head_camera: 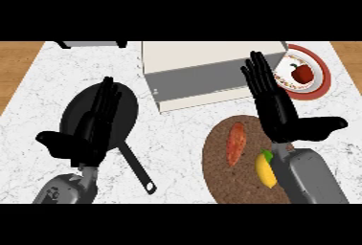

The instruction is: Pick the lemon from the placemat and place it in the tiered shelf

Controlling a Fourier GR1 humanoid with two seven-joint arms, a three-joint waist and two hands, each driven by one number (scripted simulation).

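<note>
The lemon (265,171) lies on the mat (219,158) at lower right, beside the right forearm. A light, firm, smooth fruit is judged best clasped across its middle. Both hands, left (88,125) and right (277,106), are held open, nothing gripped. The shelf (205,72) sits at upper centre

- You see a yellow lemon (265,172) on a brown speckled placemat (219,165).
- Your counter (176,143) is white marble, grey-veined.
- The frying pan (74,112) is black.
- The plate (322,72) is red-rimmed.
</note>
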